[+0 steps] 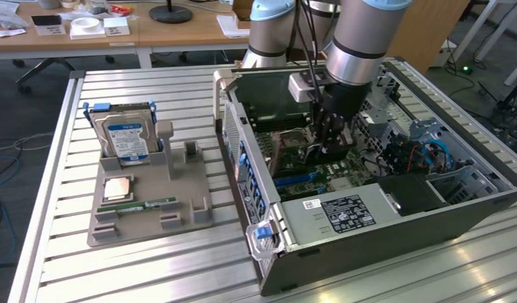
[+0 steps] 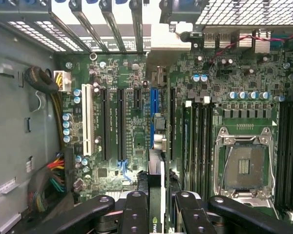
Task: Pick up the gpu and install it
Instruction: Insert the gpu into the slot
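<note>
Observer: Where is the gpu point(image 2: 155, 190)?
Operator: In my wrist view it stands edge-on between the fingers point(image 2: 135, 214), over the motherboard point(image 2: 132, 141) and in line with the blue slot point(image 2: 152, 117) — whether it touches that slot I cannot tell.
Observer: And the gripper point(image 1: 327, 151)?
Operator: Pinching the gpu from both sides. In the exterior view I see it reaching down inside the open computer case point(image 1: 368, 252); the tray point(image 1: 149, 214) with the hard drive point(image 1: 127, 140) sits on the exterior view's left, well apart.

Blue slot point(image 2: 153, 117) bare below gpu point(image 2: 156, 195) (memory sockets point(image 2: 198, 136) alongside).
</note>
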`<state>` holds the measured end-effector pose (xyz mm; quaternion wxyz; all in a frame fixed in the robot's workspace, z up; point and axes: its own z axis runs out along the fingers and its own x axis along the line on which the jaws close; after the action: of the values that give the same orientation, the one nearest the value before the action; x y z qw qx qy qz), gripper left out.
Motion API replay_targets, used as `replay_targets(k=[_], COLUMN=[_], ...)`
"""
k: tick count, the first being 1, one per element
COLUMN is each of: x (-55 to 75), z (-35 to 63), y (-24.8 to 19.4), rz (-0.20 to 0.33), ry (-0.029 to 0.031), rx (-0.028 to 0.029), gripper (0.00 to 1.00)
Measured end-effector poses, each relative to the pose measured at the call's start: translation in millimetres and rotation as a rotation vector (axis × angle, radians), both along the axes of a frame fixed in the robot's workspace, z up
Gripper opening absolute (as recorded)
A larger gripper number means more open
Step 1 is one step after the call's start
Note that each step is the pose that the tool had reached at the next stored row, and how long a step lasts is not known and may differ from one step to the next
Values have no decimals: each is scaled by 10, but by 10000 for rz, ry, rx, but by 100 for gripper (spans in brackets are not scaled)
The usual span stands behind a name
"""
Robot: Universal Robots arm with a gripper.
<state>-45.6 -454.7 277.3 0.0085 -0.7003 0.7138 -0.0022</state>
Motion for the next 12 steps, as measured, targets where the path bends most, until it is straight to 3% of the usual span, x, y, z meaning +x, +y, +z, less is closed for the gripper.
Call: replay_targets(k=[12], x=[-77], z=[-90], y=[0], rz=[5], ry=[0], rx=[-1], gripper=[26])
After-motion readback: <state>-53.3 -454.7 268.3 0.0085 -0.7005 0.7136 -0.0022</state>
